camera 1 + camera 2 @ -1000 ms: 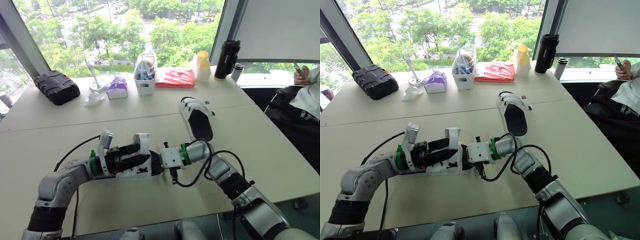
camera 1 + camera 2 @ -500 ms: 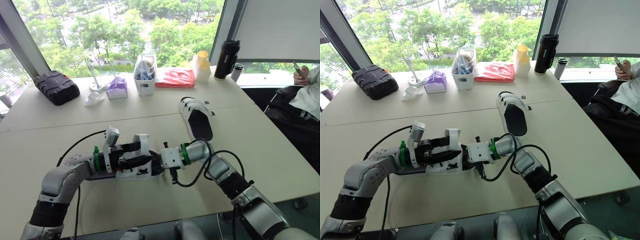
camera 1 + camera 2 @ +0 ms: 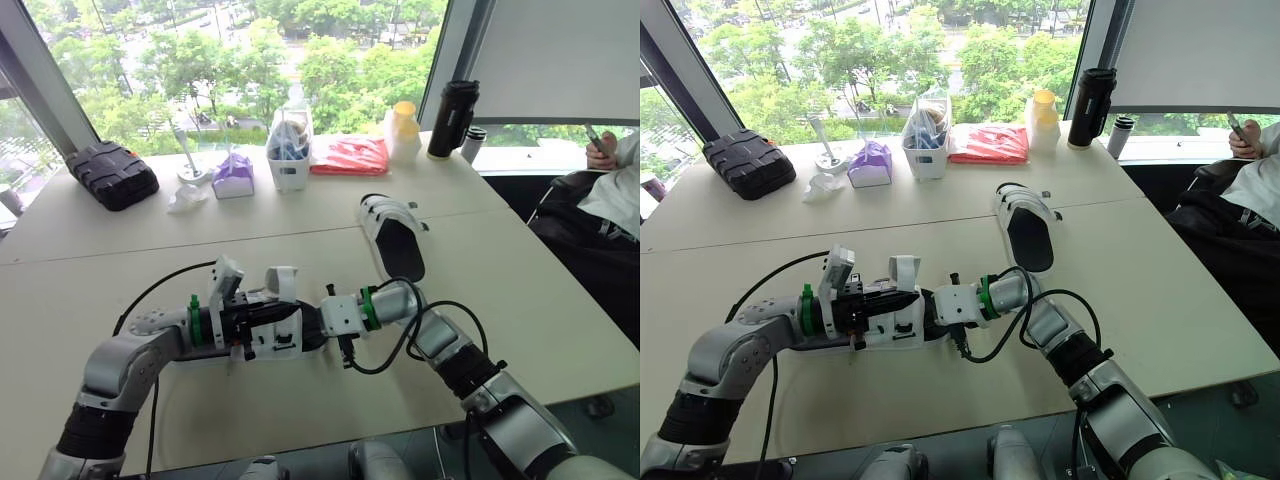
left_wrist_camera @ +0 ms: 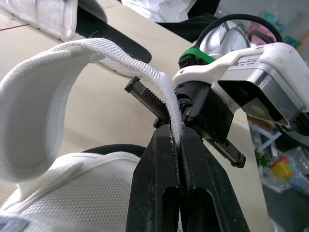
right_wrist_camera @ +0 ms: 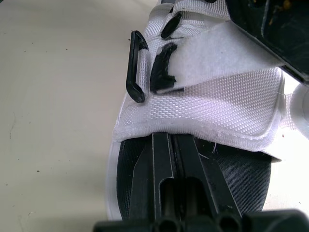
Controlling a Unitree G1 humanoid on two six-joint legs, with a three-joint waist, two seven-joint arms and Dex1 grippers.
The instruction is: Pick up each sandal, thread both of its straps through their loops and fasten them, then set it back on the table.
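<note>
A white sandal (image 3: pixel 272 340) with a black footbed lies on the table in front of me. My left gripper (image 3: pixel 912 298) is shut on the free end of its white strap (image 4: pixel 120 58), which arches up from the upper; the closed fingertips (image 4: pixel 166 145) pinch the strap's edge. From the other end, my right gripper (image 5: pixel 173 136) is shut, lying along the footbed with its tips against the hem of the white upper. A black plastic loop (image 5: pixel 135 67) stands at the sandal's side, nothing through it. The second sandal (image 3: pixel 395 240) lies farther back on the right, straps closed over it.
Along the window edge stand a black case (image 3: pixel 113 173), a purple tissue pack (image 3: pixel 234 175), a white basket (image 3: pixel 290 150), a red bag (image 3: pixel 350 155), a yellow-lidded bottle (image 3: pixel 404 130) and a black tumbler (image 3: pixel 455 118). A seated person (image 3: pixel 615 190) is at the far right.
My left gripper stayed about in place and went from wide open to shut on the strap's end. The right arm and the second sandal stayed put.
</note>
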